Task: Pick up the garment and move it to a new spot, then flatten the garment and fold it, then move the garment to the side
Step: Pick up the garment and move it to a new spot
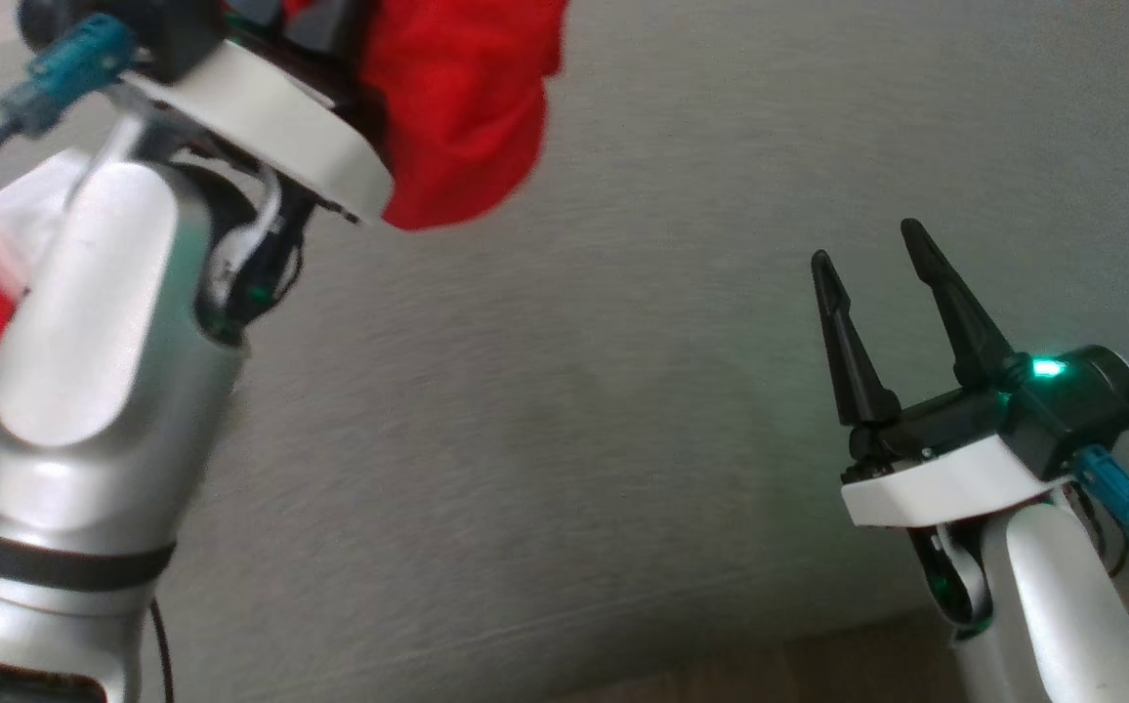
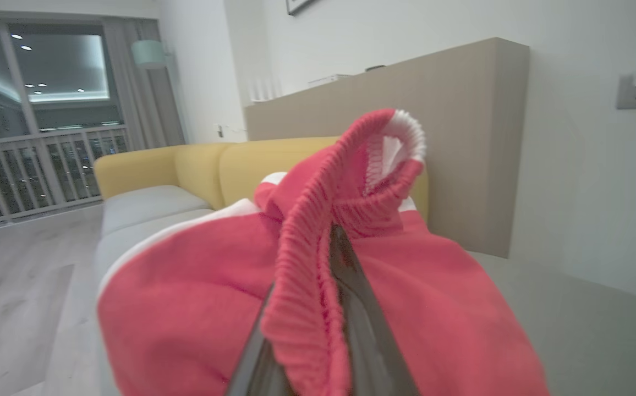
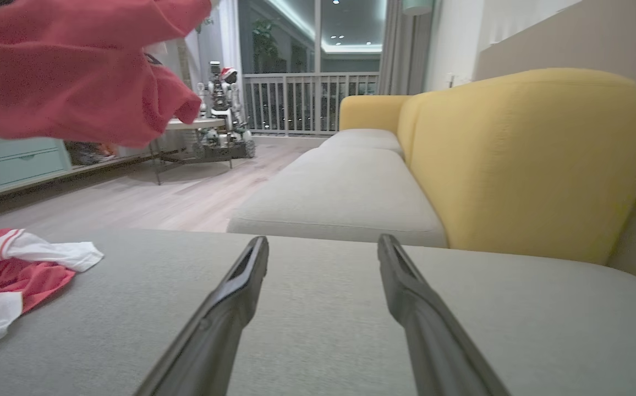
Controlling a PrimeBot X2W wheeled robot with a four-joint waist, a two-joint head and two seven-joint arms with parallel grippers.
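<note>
A broad grey padded surface (image 1: 574, 410) was spread before the robot, and a yellow sofa (image 3: 516, 159) was seen beyond it in the right wrist view. The red garment (image 1: 457, 117) was held bunched and clear of that surface. Its ribbed hem (image 2: 307, 264) was pinched in the left tool (image 2: 329, 258), which was closed almost fully upon it. A red and white portion of cloth (image 3: 15, 269) was seen lying on the surface at the robot's left; whether it was joined to the lifted part could not be told. The right tool (image 1: 867, 249) was held wide open and empty, low over bare surface. The carry to a new spot was judged to be in hand. Next, the garment would need to be lowered onto the open middle and released, so that it could be flattened.
</note>
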